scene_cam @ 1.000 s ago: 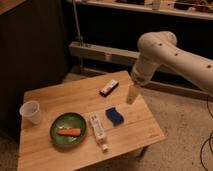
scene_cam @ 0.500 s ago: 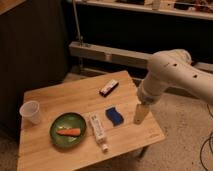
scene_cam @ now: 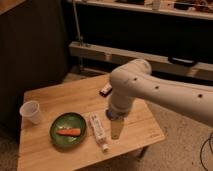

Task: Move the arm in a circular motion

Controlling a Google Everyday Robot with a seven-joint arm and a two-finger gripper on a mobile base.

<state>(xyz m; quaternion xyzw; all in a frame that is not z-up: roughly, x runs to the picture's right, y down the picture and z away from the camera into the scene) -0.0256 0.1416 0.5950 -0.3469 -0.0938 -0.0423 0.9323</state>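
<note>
**White robot arm reaching over a small wooden table**

Camera view: A thick, glossy white arm (scene_cam: 155, 90), made of rounded tube segments with small dark dots, enters from the right edge. It bends downward over the right half of a low wooden table (scene_cam: 55, 100). The arm narrows to a slim pale gripper (scene_cam: 116, 129) that points down, well above the tabletop near the front right. Whether the gripper is open or closed cannot be told, and nothing can be seen held in it.

Just left of the gripper, a white tube (scene_cam: 97, 130) lies lengthwise on the wood. Left of the tube is a round green plate (scene_cam: 52, 131) with an orange, carrot-like piece (scene_cam: 68, 132) on it. A white cup (scene_cam: 31, 111) stands upright near the table's left edge, well apart from the plate. A small dark packet (scene_cam: 105, 90) lies towards the back of the table, partly behind the arm. A bit of a blue object (scene_cam: 108, 114) shows at the arm's lower bend. Behind the table, a pale horizontal rail (scene_cam: 95, 51) crosses a dark background.
</note>
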